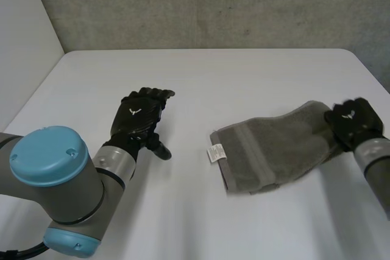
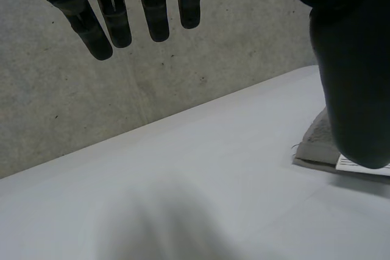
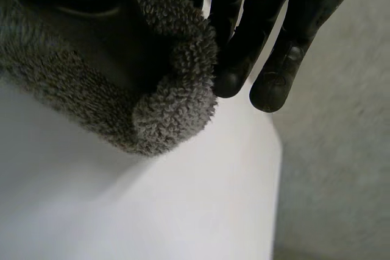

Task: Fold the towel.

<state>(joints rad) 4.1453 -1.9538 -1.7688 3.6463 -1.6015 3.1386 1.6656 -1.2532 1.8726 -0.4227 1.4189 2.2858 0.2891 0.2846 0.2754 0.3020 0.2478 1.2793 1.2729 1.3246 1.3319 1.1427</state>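
A grey towel (image 1: 274,144), folded into a thick band, lies on the white table (image 1: 201,77) right of the middle, with a white label (image 1: 216,152) at its left end. My right hand (image 1: 353,123) is at the towel's right end. In the right wrist view its fingers (image 3: 274,28) curl round a bunched edge of the towel (image 3: 91,71), lifted a little off the table. My left hand (image 1: 141,117) hovers left of the towel, apart from it, with straight fingers (image 2: 109,16) and nothing in it. Past its thumb (image 2: 353,89) the towel's label end (image 2: 317,144) shows.
A grey concrete wall (image 1: 213,4) runs behind the table's far edge. The table's right edge (image 1: 375,74) lies close beside my right hand. Bare tabletop spreads between my left hand and the towel and in front of the towel.
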